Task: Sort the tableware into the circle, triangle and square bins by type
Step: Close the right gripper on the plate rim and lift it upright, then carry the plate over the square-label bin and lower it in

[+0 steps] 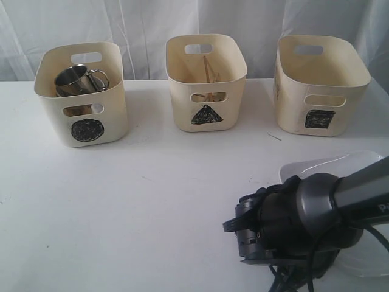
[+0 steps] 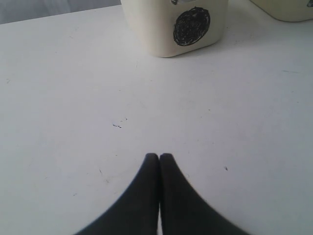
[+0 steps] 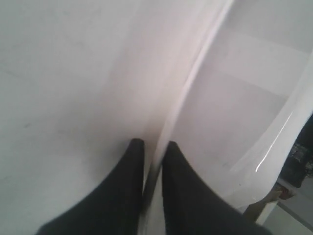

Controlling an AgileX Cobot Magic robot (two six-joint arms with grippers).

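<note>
Large white squarish plate (image 1: 328,167), the piece in hand, lying flat near the right edge of the worktop (image 1: 152,201), on the side away from the row of bins. The right gripper (image 3: 152,144) straddles its raised rim, one finger outside and one inside, pinching the thin edge. The likely next step is a lift and carry to the square bin (image 1: 292,91). The hold is narrow and at one edge only, so a broad, glossy plate may pivot or slip between the pads once its weight comes off the worktop. A tilted plate may also catch the bin's lip, since it looks wide for the opening. The right wrist view shows a drop beyond the plate, so a slip toward that side may send it off the worktop. The plate is smooth, glazed and shallow, with rounded corners and a bright highlight along the rim, and nothing lies on it. Three cream bins stand along the edge backed by the curtain (image 1: 152,24). The circle bin (image 1: 61,109) holds a steel mug (image 1: 76,79), the triangle bin (image 1: 182,91) holds chopsticks (image 1: 209,70), and the contents of the square bin cannot be seen. The left gripper (image 2: 159,156) hangs pressed together, holding nothing, over bare worktop in front of the circle bin.
</note>
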